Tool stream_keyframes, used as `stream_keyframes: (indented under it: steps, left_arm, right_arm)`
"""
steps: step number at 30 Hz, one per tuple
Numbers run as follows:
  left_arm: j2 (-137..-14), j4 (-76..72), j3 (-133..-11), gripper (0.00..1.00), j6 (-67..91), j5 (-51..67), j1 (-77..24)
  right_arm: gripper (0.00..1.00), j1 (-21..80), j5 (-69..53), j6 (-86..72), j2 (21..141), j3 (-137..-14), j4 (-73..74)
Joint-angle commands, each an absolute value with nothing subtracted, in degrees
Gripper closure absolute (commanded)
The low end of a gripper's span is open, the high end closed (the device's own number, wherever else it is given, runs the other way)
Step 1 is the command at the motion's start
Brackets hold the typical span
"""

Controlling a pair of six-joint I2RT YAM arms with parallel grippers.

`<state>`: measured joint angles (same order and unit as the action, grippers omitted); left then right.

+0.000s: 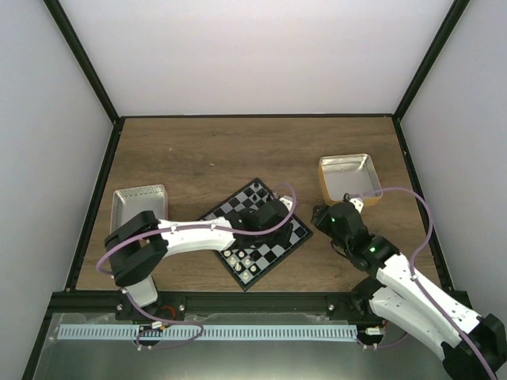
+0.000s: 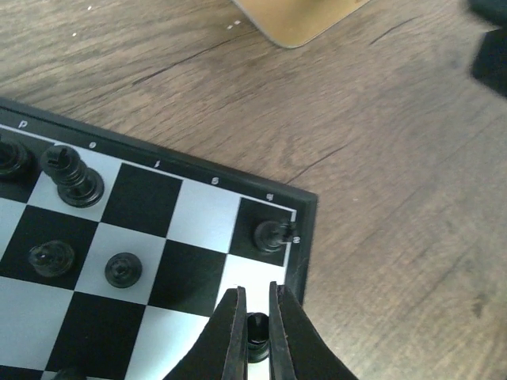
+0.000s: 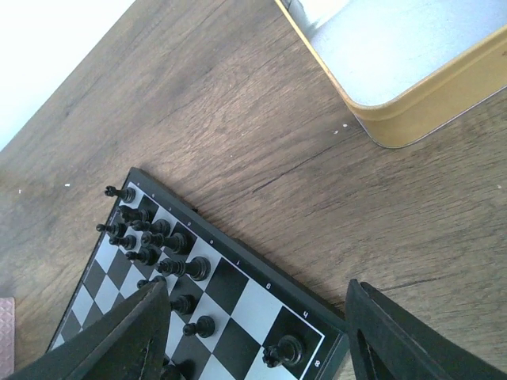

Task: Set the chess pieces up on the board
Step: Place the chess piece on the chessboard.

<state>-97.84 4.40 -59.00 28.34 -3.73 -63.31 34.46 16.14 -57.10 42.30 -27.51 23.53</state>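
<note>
- The brown wood-grain bench (image 1: 198, 150) carries everything. The small square chessboard of black and light-grey checks with a thin dark rim (image 1: 277, 252) lies about midway between the bench's left and right edges, nearer the near edge. It is turned so that its corners point at the edges.
- A tan-rimmed metal tray (image 1: 346, 172) sits towards the far right corner, and a plain silver metal tray (image 1: 136, 202) lies by the left edge. Both are apart from the board.
- The right claw (image 3: 257, 317) hangs over bare bench just off the board's right-hand corner, between board and tan tray. Its jaws are spread wide and it holds nothing.
- The left claw (image 2: 257, 307) reaches over the board's right-hand side. Its jaws are drawn almost together on a tiny black pawn-like piece (image 2: 257, 336), which stands upright between the fingers (image 2: 234, 332) over a light square on the board's edge file.
- The other small black chess pieces (image 2: 71, 176) stand on the board's far half. One is in the corner square (image 2: 271, 235), just beyond the held piece. The white pieces (image 1: 238, 257) stand along the side nearest the near edge.
- Handling, as I judge it:
  - The pieces are light, rigid and smooth, and probably topple at a nudge.
  - The best hold is around the upper body, straight from above and gently squeezed.
  - Neighbours stand close, so narrow jaws matter.
</note>
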Motion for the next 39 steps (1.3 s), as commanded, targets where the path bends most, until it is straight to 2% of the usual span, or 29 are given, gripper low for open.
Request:
stream_keyframes:
  steps: [1, 21, 39]
  left_arm:
    - [-100.51, 7.00, -61.66, 0.96, 28.58, -6.47, -63.37]
    - [-108.28, 9.23, -67.17, 0.94, 28.77, -10.37, -63.46]
    - [-110.54, 10.90, -69.03, 0.85, 28.51, -10.68, -63.46]
  right_arm:
    - [0.38, 33.98, 17.95, -59.19, 38.96, -26.21, 24.60]
    - [0.36, 33.93, 17.29, -58.03, 39.84, -24.83, 23.41]
    - [0.36, 33.95, 17.22, -57.31, 40.96, -24.88, 22.94]
